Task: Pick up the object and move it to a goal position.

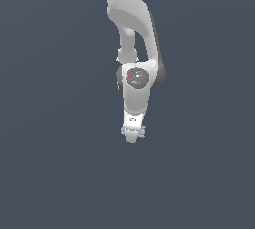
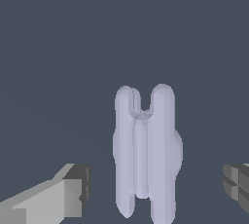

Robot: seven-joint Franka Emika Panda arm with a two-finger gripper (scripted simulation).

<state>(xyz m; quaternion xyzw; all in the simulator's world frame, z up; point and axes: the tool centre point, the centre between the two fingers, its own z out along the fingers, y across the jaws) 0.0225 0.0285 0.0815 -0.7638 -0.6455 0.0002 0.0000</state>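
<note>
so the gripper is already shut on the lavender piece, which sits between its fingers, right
Not quite. The piece does sit between the fingers, but the gripper is open: the wrist view shows clear gaps between the piece and each fingertip, so nothing is clamped yet.

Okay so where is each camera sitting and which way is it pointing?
Exterior view: off the arm, facing the white arm, which reaches down toward a plain dark surface; the hand hides most of the lavender object, whose lobes poke out either side.
Wrist view: mounted on the wrist, looking past the hand at the lavender object, with one finger on each side, apart from it.
Shared: both views show the hand and the object.
</note>
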